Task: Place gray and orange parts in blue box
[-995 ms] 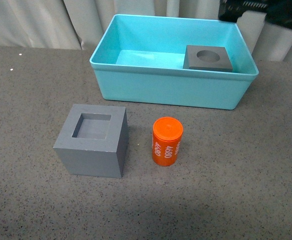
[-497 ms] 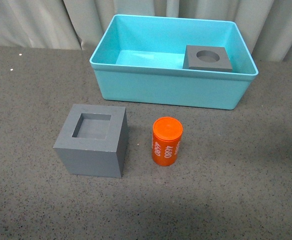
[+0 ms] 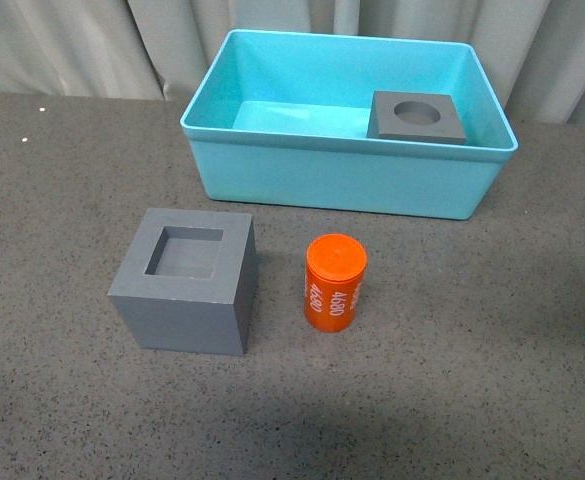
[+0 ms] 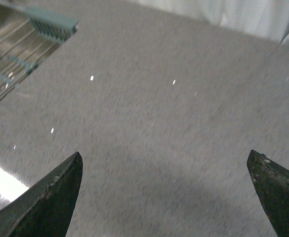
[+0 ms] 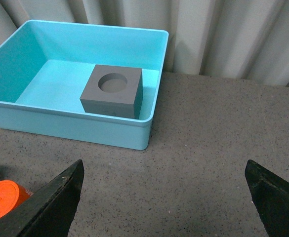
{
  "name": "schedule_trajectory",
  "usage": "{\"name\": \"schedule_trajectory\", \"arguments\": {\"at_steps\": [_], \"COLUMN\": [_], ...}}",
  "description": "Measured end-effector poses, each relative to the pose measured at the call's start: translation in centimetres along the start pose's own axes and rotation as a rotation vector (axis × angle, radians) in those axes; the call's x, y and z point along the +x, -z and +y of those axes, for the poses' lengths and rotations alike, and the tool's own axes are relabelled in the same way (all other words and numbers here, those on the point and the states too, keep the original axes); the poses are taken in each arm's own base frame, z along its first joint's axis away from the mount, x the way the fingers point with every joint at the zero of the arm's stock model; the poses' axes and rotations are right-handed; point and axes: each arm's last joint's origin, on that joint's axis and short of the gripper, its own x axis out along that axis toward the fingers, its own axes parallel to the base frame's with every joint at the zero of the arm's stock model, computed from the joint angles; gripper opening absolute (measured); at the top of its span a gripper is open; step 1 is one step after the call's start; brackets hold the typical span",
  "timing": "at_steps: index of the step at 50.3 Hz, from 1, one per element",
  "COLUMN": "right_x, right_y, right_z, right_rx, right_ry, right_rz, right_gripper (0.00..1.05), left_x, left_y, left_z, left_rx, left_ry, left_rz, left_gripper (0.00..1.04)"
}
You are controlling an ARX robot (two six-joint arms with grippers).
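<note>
The blue box (image 3: 342,180) stands at the back of the grey table, and the gray cube with a round recess (image 3: 417,116) rests inside it at its right end. On the table in front of the box sit the gray cube with a square recess (image 3: 184,280) and, to its right, the upright orange cylinder (image 3: 334,283) with white digits. Neither arm shows in the front view. My right gripper (image 5: 164,197) is open over bare table, facing the box (image 5: 134,133), the round-recess cube (image 5: 112,91) and the orange cylinder (image 5: 3,200). Over bare table, my left gripper (image 4: 165,187) is open and empty.
Pale curtains (image 3: 72,45) hang behind the table. A metal fixture with a grey-green ribbed piece (image 4: 50,23) lies at the table's edge in the left wrist view. A dark shadow falls on the tabletop near the front edge (image 3: 302,430).
One second ago a dark arm part showed at the top right of the front view, over the box's far corner; it has left the view. The parts and the box have not moved.
</note>
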Motion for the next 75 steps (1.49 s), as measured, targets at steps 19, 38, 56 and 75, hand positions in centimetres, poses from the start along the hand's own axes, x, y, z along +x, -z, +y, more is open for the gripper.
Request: {"name": "schedule_trajectory", "arguments": {"at_steps": [19, 38, 56, 75], "right_x": [0.0, 0.0, 0.0, 0.0], "right_y": [0.0, 0.0, 0.0, 0.0], "right_z": [0.0, 0.0, 0.0, 0.0], "right_rx": [0.000, 0.000, 0.000, 0.000], "right_ry": [0.000, 0.002, 0.001, 0.001], "right_rz": [0.000, 0.000, 0.000, 0.000], "right_gripper": [0.95, 0.95, 0.95, 0.95], "left_x": [7.6, 14.3, 14.7, 15.6], "left_y": [-4.1, -0.3, 1.4, 2.3], "left_z": [-6.7, -15.8, -18.2, -19.1], "left_rx": [-0.070, 0.113, 0.226, 0.257], "left_ry": [0.362, 0.602, 0.661, 0.642], "left_rz": [0.117, 0.455, 0.562, 0.595], "left_gripper": [0.98, 0.98, 0.98, 0.75]}}
